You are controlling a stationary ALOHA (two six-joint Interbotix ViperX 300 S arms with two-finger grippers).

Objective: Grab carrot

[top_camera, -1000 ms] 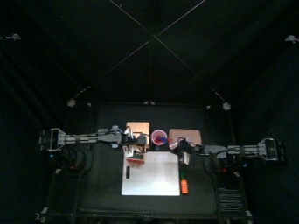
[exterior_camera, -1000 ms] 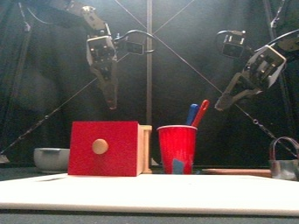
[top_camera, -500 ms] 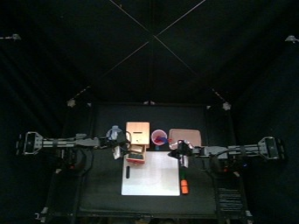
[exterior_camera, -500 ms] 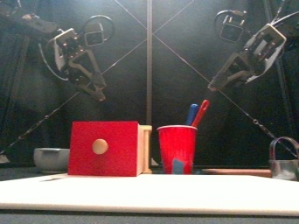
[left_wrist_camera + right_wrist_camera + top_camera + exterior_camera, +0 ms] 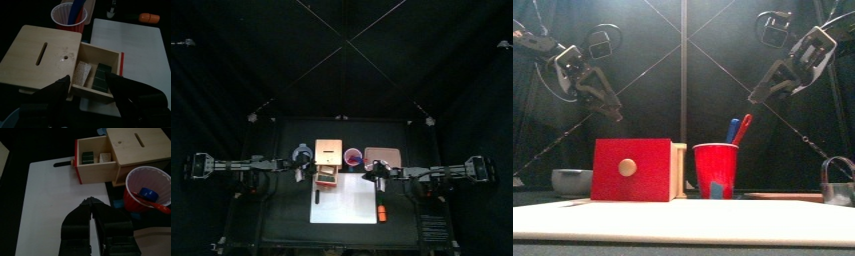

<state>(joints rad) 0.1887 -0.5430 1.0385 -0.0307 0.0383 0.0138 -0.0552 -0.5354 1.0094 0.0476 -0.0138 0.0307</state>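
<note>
Open pincer [image 5: 90, 92] above wooden box [image 5: 50, 57]

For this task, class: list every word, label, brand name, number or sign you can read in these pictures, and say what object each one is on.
No readable text in any view.
The wooden box shows only a slot and a small hole, its red drawer front only a knob.
The red cup, white mat and carrot are plain.
The blocks in the drawer are too small to show any marks.
</note>
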